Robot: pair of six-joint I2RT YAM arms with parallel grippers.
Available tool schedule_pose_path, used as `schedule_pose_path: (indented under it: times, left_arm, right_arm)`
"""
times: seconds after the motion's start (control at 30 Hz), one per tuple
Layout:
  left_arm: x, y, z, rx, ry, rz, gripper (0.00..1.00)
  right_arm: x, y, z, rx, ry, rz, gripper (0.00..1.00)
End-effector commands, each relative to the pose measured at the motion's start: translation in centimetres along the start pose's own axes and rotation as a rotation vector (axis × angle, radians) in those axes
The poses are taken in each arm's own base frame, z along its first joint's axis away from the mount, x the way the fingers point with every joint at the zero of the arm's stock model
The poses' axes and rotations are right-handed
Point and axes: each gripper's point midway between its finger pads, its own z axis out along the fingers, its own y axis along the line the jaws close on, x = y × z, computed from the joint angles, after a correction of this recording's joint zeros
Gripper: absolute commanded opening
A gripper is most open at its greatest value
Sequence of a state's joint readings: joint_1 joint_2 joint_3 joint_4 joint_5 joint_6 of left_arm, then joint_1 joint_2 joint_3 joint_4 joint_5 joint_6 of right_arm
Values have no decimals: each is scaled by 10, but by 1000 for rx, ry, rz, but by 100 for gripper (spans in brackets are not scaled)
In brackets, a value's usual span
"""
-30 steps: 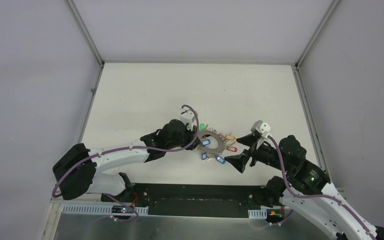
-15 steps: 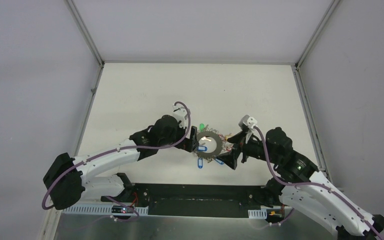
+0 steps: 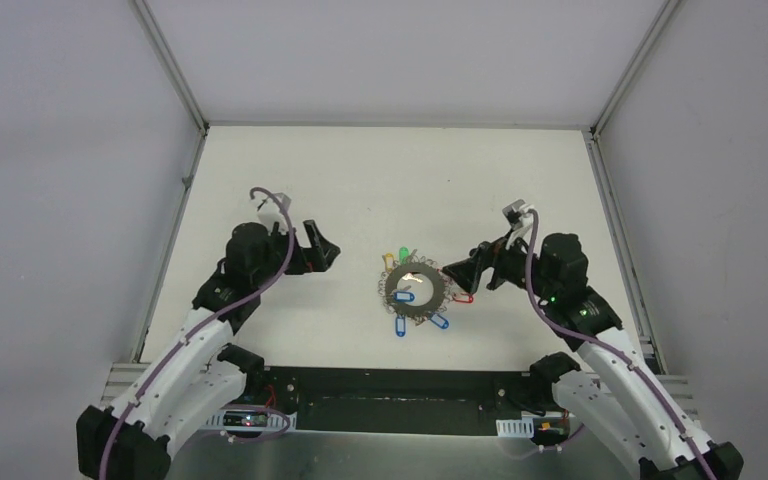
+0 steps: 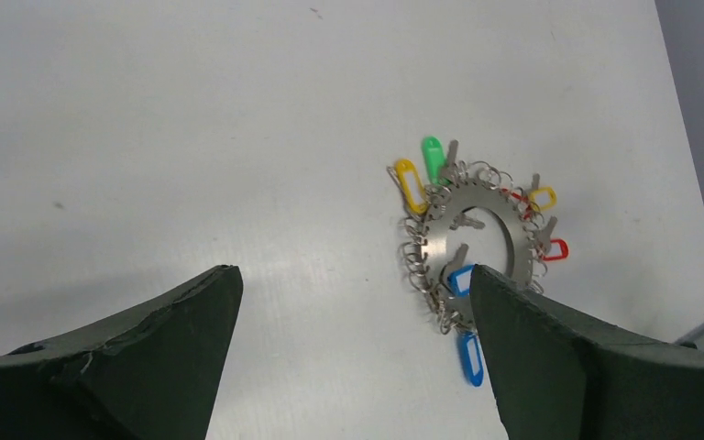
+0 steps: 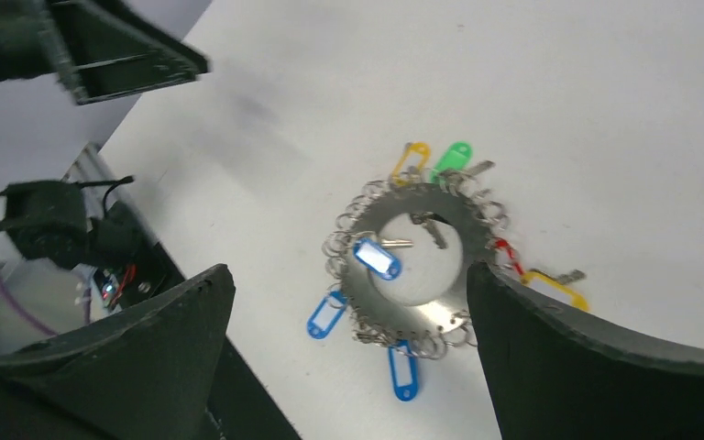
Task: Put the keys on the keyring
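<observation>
The keyring point(image 3: 398, 291) is a flat silvery toothed ring with many small wire loops round its rim, and it lies flat on the white table point(image 3: 390, 180). Keys with coloured tags hang off it: green point(image 4: 433, 158), yellow point(image 4: 410, 184), red point(image 4: 555, 249) and blue point(image 4: 470, 357). One blue-tagged key point(image 5: 376, 258) rests across the ring's surface point(image 5: 420, 318). My left gripper point(image 3: 322, 250) is open and empty, a gripper's width left of the ring. My right gripper point(image 3: 462, 278) is open and empty, hovering at the ring's right edge.
A black base plate point(image 3: 390, 386) runs along the near table edge between the arm bases. Grey enclosure walls and metal rails point(image 3: 172, 75) bound the table on three sides. A small circuit board with wires point(image 5: 101, 280) sits at the near left.
My left gripper opened and drew back to the left, away from the keyring. The right gripper shifted toward the far side of the table. The keyring now lies free on the table.
</observation>
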State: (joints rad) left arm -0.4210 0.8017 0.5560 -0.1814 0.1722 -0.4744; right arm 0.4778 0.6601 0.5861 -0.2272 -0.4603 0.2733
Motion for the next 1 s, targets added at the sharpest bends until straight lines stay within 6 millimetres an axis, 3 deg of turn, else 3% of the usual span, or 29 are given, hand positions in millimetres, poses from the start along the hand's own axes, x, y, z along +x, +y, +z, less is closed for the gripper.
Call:
schedule_pose_path:
  times: [0.0,0.17,0.3,0.43,0.63,0.8,0.97]
  left_arm:
    - [-10,21,-25,-51,-68,-21,99]
    - [-25,35,-42,-129,-147,78,99]
    - [-34,52,-47,-216,-182,185,99]
    - [-39,85,-45,-378,-193,281,99]
    - [-33,136,-23,-570,-237,359,99]
    - [-27,151,0,-517,-372,419,99]
    - [-41,165,24,-496,-350,467,99]
  right_arm:
    - [-11,-41,-8,129,-93,105,100]
    - [6,-112,-31,390,-143,206,100]
    - [10,-146,-48,577,-156,92,100]
    - [13,-175,-66,735,-187,-49,100]
    - [22,-207,-65,831,-237,-108,100]
    - [27,-227,-57,853,-228,-143,100]
    - [24,-244,-48,840,-232,-159,100]
